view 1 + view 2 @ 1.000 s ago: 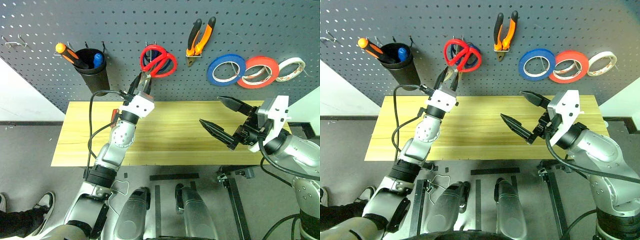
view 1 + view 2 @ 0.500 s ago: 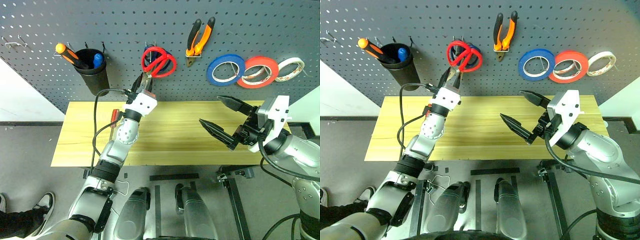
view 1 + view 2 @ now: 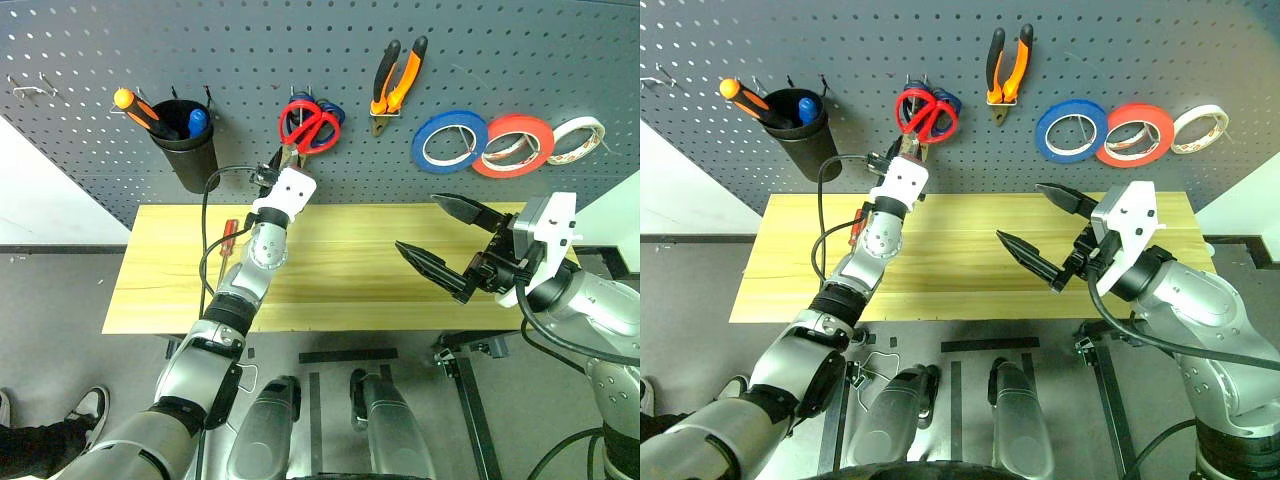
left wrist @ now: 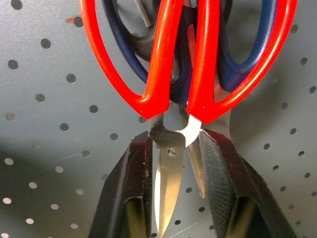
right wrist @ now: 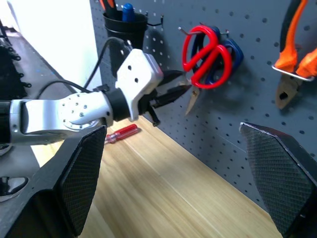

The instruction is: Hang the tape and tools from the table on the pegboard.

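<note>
Red-handled scissors [image 3: 310, 125] with silver blades hang over blue-handled scissors [image 3: 332, 110] on the dark blue-grey, hole-dotted pegboard [image 3: 250, 60]. The pliers [image 3: 395, 85] are orange and black; the tape [image 3: 450, 140] rolls blue, red-orange and white; the counter [image 3: 340, 270] pale yellow wood.

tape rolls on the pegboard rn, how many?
3, hanging side by side at the pegboard's right end: the blue tape roll nearest the pliers, the red-orange roll overlapping its edge, and the white roll outermost. None looks hidden.
</note>
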